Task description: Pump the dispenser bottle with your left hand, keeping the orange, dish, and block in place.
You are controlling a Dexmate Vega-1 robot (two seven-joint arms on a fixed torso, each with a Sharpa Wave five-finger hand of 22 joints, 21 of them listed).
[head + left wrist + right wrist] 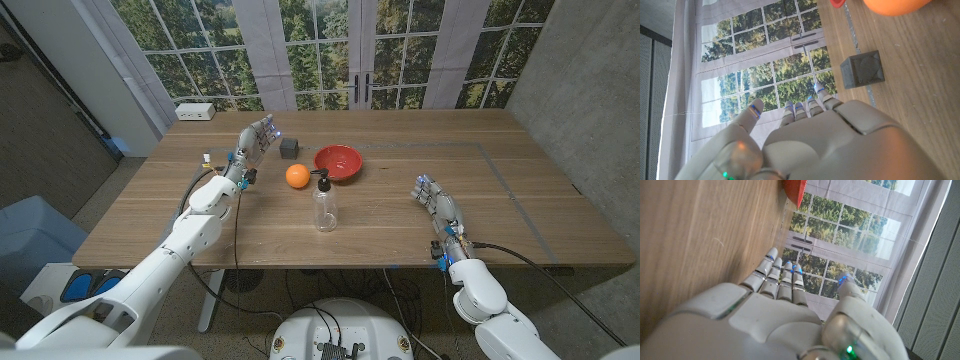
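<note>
Dispenser bottle [324, 205] stands mid-table, toward the near edge, untouched. Left hand [256, 140], fingers spread and empty, hovers beside block [289, 148]; orange [297, 176] and dish [338, 160] crowd its likely path.

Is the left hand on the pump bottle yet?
No: in the head view the left hand is raised near the block, apart from the bottle.

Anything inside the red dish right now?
In the head view the red dish looks empty. The near inner wall sits below its rim, so a small item there could be hidden.
</note>
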